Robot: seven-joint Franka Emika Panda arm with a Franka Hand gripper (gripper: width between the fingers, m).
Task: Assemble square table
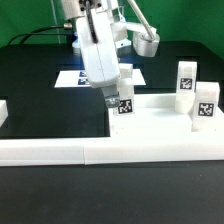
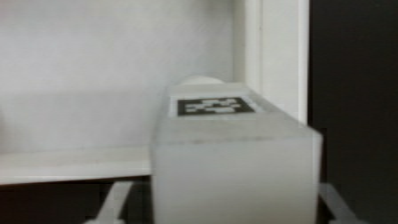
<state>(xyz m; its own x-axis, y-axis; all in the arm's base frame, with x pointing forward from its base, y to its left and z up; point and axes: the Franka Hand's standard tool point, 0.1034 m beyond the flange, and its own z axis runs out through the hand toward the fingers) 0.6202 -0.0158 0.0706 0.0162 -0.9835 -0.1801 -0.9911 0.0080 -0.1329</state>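
My gripper is shut on a white leg block with a black-and-white tag on its end. It holds the block upright over the near-left corner of the white square tabletop slab in the exterior view. In the wrist view the leg fills the middle between my two fingers. Its tag faces the camera, with the slab and its raised rim behind it. I cannot tell whether the leg touches the slab. Two more tagged legs stand upright at the slab's right side.
The long low white border wall runs along the front and turns up at the exterior view's left. The marker board lies flat on the black table behind my arm. Cables hang at the back.
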